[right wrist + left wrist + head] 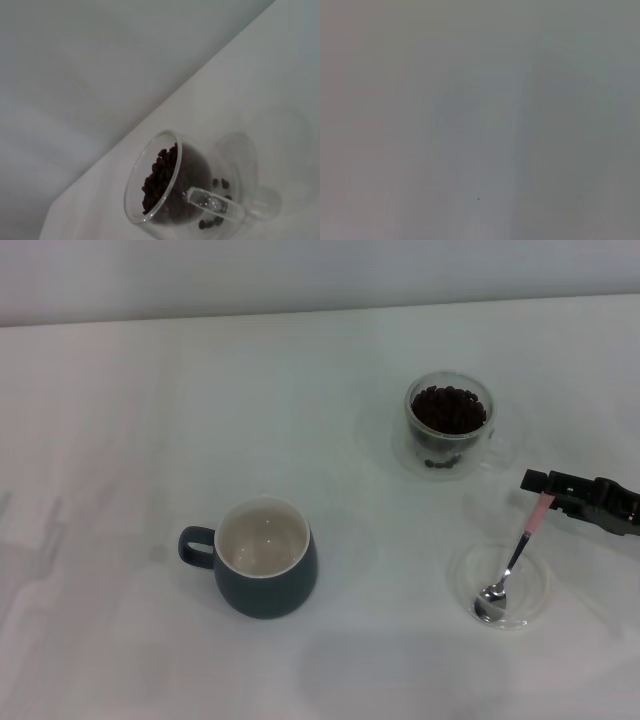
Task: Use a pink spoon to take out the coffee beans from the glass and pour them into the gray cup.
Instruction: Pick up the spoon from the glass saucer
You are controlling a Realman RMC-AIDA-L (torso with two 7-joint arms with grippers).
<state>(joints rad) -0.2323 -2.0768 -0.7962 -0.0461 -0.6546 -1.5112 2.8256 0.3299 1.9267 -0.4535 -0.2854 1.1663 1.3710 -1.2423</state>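
Pale pink at the handle and shiny metal at the bowl, the slim pink spoon (pixel 517 559) stands tilted with its bowl resting in a shallow clear glass dish (pixel 462 580) on the white counter (pixel 120 420). The right gripper (pixel 543 492), a black tool coming in from the right edge of the head view, is part open at the upper end of the handle; the bowl looks empty.

Behind the dish stands the small clear double-walled glass (pixel 449 424), heaped with dark brown coffee beans (pixel 449 408). The right wrist view looks straight at that glass (pixel 181 191) and its beans (pixel 161 176). The squat blue-gray ceramic cup (pixel 264 558) with a cream inside sits well apart to the left, handle toward the left, and appears empty.

The step in hand seems to be lifting the spoon clear of the dish and carrying it to the glass. Done well, that means raising it high enough to pass over the dish rim and the thick glass rim, keeping the grip firm so the handle does not swivel, then entering the beans at a slant.

The left gripper is not visible; its wrist view shows only a blank gray surface.

No brand, label or writing can be read anywhere.
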